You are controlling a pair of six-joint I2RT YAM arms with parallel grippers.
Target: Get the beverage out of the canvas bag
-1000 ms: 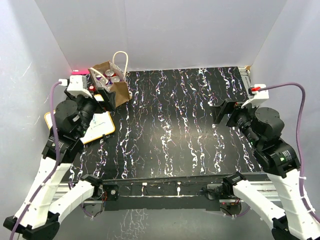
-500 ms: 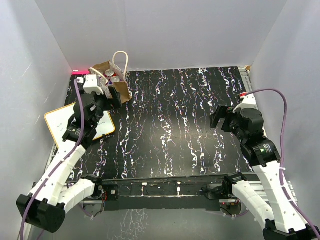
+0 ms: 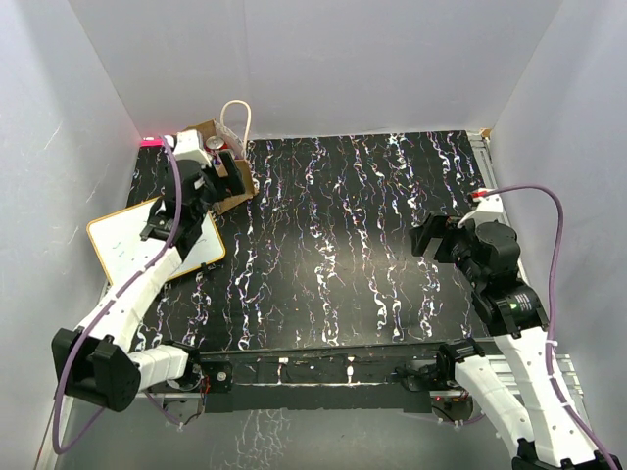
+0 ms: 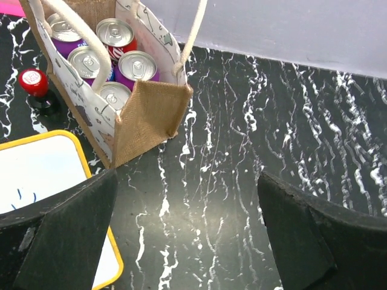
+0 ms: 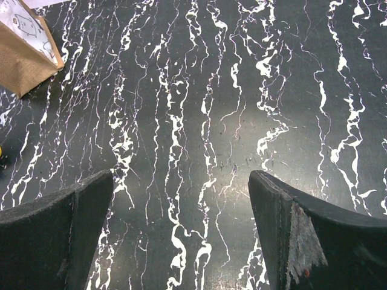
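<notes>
- canvas bag stands upright at the far-left corner of the counter, near the whiteboard, with its mouth open to the top.
- Left wrist view: five beverage cans stand upright inside, packed against each other, the lids and parts of the sides showing. A small red-capped item sits on the counter just beside the bag.
- left tool is spread wide and holds nothing. It hangs over the counter on the near side of the bag, not touching it.
- right tool is also spread and empty, over bare counter well apart from the bag.
- Handling guess: the cans are rigid, smooth and slippery. If full, they are heavy for their size.
- There is little gap between the cans, so finger entry is tight. I would come straight down and pinch one can across its upper wall, just under the lid rim.
- The bag looks stiff but light, so it may ride up with the can or tip. Bracing its wall with the other arm would help.
- The cream handles are floppy loops arching over the mouth and could snag a finger.
</notes>
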